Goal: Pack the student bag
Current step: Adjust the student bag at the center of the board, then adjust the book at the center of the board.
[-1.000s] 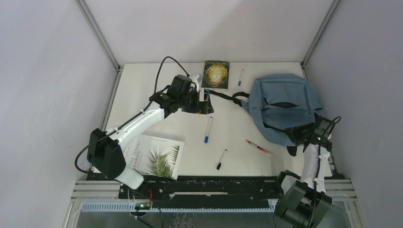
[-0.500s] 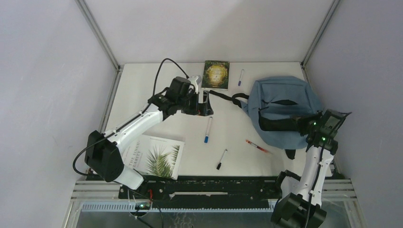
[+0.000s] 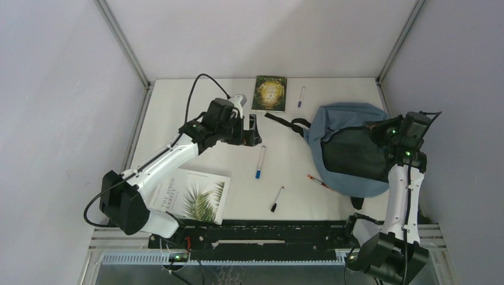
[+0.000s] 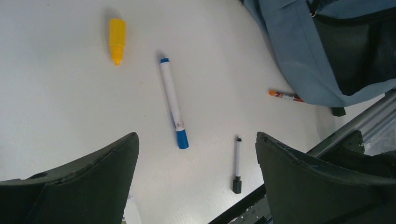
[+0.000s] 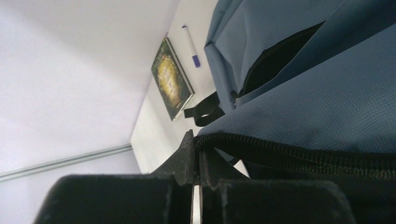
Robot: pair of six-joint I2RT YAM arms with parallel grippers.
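The blue-grey student bag (image 3: 350, 148) lies at the right of the table, its mouth held open so the dark inside shows. My right gripper (image 3: 386, 132) is shut on the bag's zip edge (image 5: 243, 142) and holds it up. My left gripper (image 3: 252, 129) is open and empty above the table's middle left. Below it in the left wrist view lie a blue-capped marker (image 4: 173, 102), a small black-capped pen (image 4: 237, 164), a yellow cap-like piece (image 4: 117, 39) and an orange pen (image 4: 285, 95) by the bag (image 4: 299, 60).
A dark green book (image 3: 270, 93) and a purple-capped marker (image 3: 301, 96) lie at the back. A white book with a palm leaf cover (image 3: 190, 195) lies at the front left. Blue marker (image 3: 260, 161), black pen (image 3: 277, 199) and orange pen (image 3: 315, 180) lie mid-table. Walls close both sides.
My right gripper has risen and moved back, lifting the bag's zip edge and opening its mouth wide. My left gripper has shifted slightly left and stays open.
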